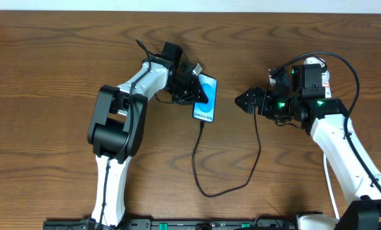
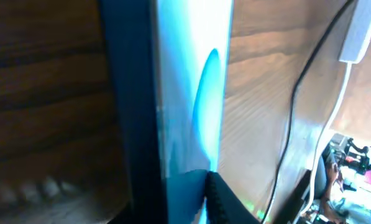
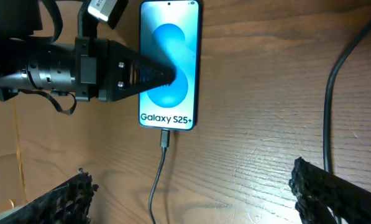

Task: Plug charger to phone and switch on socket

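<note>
Brown wood-grain tabletop [image 1: 50,76], carrying every item listed.

Item 1, phone [image 1: 206,110]: between the left gripper's fingers just right of centre, screen up and lit blue, its lower short edge toward the robot.

Item 2, charger [image 1: 210,193]: thin black cable. Its connector tip [image 3: 165,138] met the middle of the phone's lower edge and appeared seated in the port, though how deeply could not be judged. From there the cable ran toward the robot, looped, and climbed to the right side, where its far end was hidden.

Item 3, socket [image 2: 360,28]: white strip at the far right, largely covered by the right arm [image 1: 343,147] in the overhead view. Its switch could not be made out.

Item 4, left gripper [image 3: 163,79]: tapered black fingers had the phone between them, one across its screen. Its jaws were slightly apart.

Item 5, right gripper [image 3: 191,180]: jaws wide apart and empty, pointing at the phone from its right, clear of it.

Step in hand, as judged: the plugging looked done, with the left gripper on the phone as if to steady it. Switching on was not yet done.

The next move would call for the right arm to swing back to the socket, locate the switch, and press it with a fingertip. It must not drag the cable out of the phone.
</note>
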